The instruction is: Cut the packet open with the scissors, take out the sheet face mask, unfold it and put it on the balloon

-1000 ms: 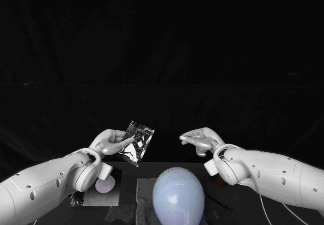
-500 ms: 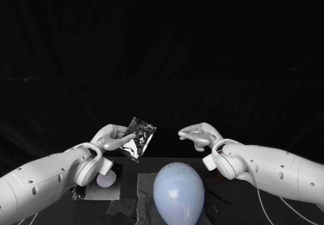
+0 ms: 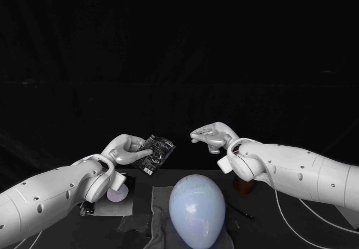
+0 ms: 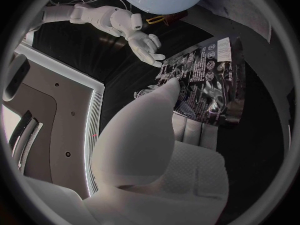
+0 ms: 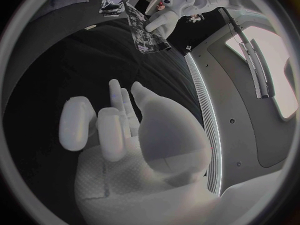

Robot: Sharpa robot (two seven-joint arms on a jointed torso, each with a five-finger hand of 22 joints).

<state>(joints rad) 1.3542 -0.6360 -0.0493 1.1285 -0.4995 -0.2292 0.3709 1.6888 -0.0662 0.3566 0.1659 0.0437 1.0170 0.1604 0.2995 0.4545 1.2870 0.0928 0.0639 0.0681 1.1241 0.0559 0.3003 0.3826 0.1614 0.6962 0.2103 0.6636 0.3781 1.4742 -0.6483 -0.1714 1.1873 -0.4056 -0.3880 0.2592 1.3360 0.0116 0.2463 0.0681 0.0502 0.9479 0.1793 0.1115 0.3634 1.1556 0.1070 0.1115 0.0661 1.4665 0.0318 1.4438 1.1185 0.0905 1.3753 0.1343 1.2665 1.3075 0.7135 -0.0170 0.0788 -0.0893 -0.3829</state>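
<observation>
Packet (image 3: pixel 157 154), dark and glossy with printed text, hangs tilted in the air above the counter (image 3: pixel 254 234), left of centre. The left hand (image 3: pixel 125 150) grips it along its left edge, thumb on one face and fingers on the other. Under that arm a small pale round object (image 3: pixel 116 195) lies on a grey mat. At centre, nearer the robot, the pale blue balloon (image 3: pixel 197 205) lies lengthwise on a grey cloth (image 3: pixel 160 207), below the packet and apart from it. To the right, the right hand (image 3: pixel 211 137) hovers near the packet's upper right corner without touching it. It holds nothing, its fingers loosely bent and apart.
</observation>
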